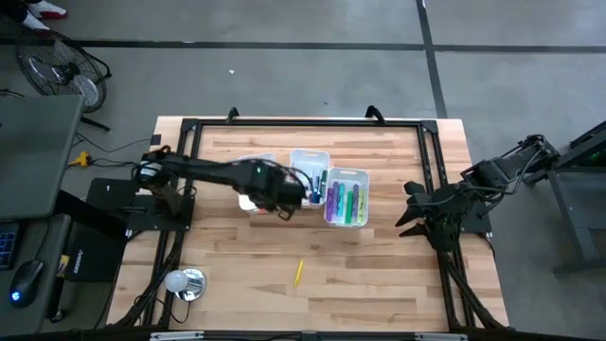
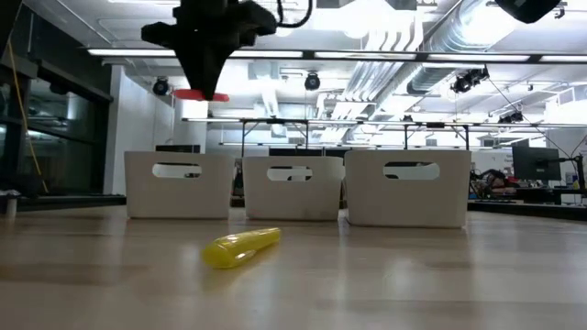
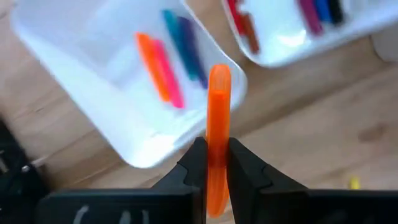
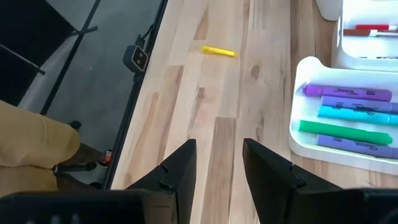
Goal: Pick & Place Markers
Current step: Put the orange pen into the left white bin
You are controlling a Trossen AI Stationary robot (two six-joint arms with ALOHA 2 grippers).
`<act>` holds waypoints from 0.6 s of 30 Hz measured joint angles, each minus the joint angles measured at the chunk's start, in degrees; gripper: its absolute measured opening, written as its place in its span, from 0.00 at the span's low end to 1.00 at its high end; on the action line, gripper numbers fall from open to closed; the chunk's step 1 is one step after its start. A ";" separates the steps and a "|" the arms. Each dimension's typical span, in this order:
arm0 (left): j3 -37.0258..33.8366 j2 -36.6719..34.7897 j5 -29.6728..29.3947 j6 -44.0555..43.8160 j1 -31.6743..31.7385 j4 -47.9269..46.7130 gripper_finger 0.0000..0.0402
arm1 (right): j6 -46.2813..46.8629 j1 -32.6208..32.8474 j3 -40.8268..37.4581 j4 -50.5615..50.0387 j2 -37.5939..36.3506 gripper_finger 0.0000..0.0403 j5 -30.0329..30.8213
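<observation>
**Orange marker held over the left bin**

The left hand [image 3: 211,168] is clamped on an orange marker [image 3: 217,118] above the left bin [image 3: 81,81], which holds orange, pink, teal and purple markers. Only the low view shows the bins hiding their contents — a yellow marker [image 1: 298,273] lies alone at 6 o'clock on the tabletop [image 1: 379,275]. The right hand [image 4: 217,168] waits at 3 o'clock, fingers apart.

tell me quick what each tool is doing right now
left tool: closed on an orange marker, above the white bin.
right tool: open, holding nothing, at the table's right edge.
</observation>
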 joint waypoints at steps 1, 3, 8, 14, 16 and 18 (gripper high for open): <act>0.00 -0.34 -0.36 -0.80 0.96 -0.67 0.07 | -0.24 0.00 0.00 0.02 0.00 0.30 0.06; -0.02 -0.67 -0.59 -1.41 2.91 -2.03 0.07 | -0.28 0.00 0.00 0.02 0.00 0.30 0.20; -0.07 -0.67 -0.54 -2.34 7.81 -3.12 0.07 | -0.32 0.00 0.00 0.04 0.00 0.30 2.04; -1.38 1.34 -0.26 -2.06 13.10 -2.06 0.08 | -0.31 0.00 0.00 0.01 0.00 0.30 2.19; -3.48 1.00 0.67 -1.55 14.54 -0.92 0.07 | -0.29 0.00 0.00 -0.01 0.00 0.30 2.19; -6.53 1.10 1.91 -1.50 15.73 0.97 0.07 | -0.22 0.00 0.00 -0.02 0.00 0.30 2.19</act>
